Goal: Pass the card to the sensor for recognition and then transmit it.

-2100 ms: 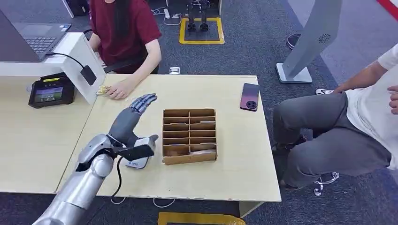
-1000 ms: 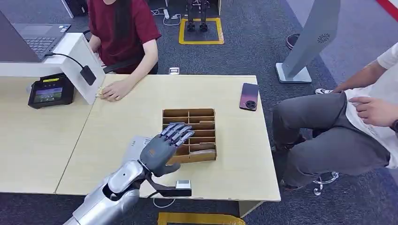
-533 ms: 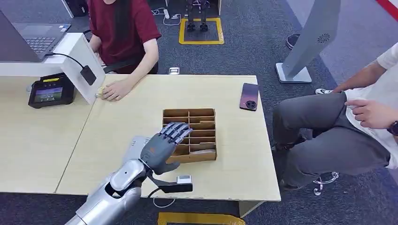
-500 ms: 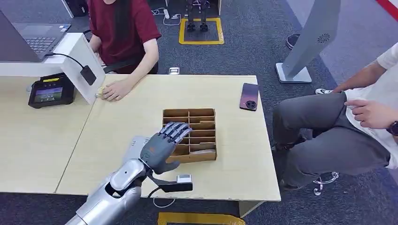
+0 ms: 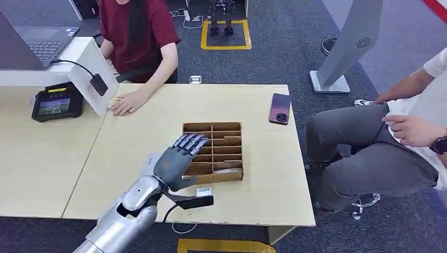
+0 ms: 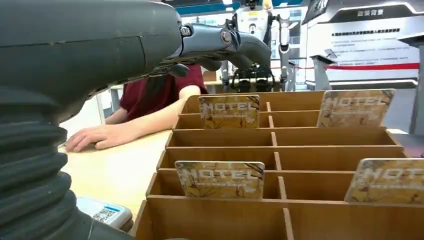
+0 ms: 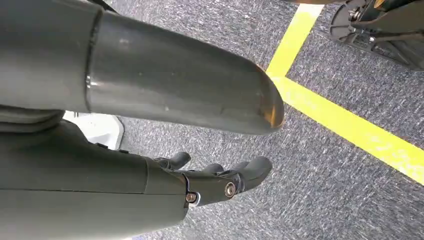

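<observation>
In the head view, the left hand (image 5: 176, 158) is held over the near left corner of the brown compartmented cardboard card rack (image 5: 213, 152), fingers apart and holding nothing; a dark smartphone (image 5: 281, 108) lies on the pale wooden table (image 5: 147, 121).

In the left wrist view, four gold "HOTEL" cards (image 6: 220, 178) are seen upright in rack slots.

In the right wrist view, the right hand (image 7: 200, 180) is seen over grey carpet, fingers loosely curled, nothing held.
</observation>
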